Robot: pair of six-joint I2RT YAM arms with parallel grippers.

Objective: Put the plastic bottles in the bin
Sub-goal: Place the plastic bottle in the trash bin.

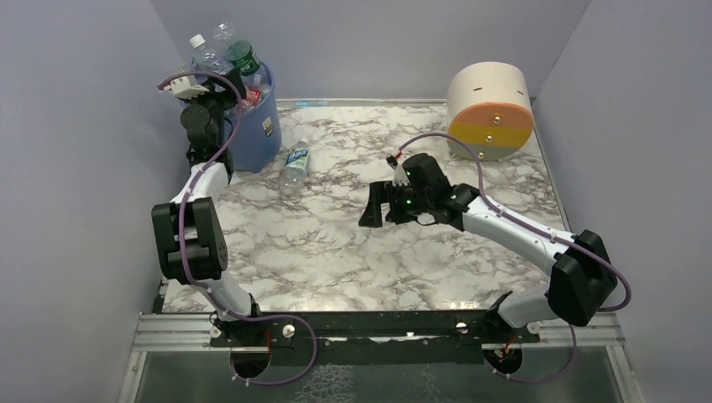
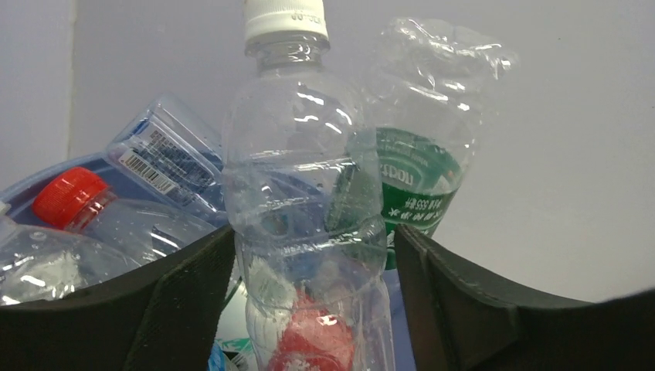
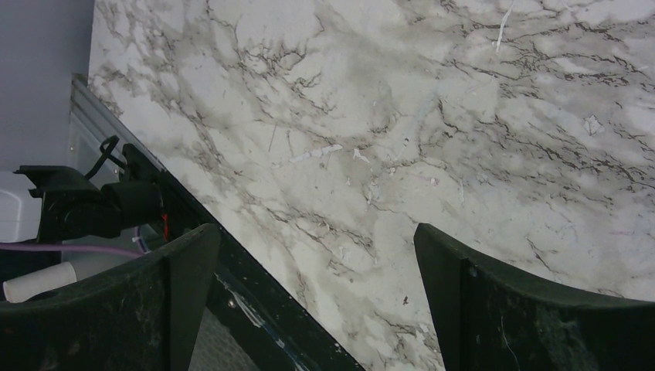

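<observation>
Left gripper (image 2: 313,247) flanks, perhaps touching, bottle (image 2: 297,170) in bin (image 1: 259,134).

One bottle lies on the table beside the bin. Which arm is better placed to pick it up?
Probably right. The right claw is open and empty over the table, near the lying bottle. The left claw is at the blue bin, a white-capped bottle between its fingers.

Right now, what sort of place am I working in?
Probably a lab test cell: a marble-patterned table boxed in by plain grey walls, a metal mounting rail at its near edge, and a blue bin stuffed with bottles.
</observation>
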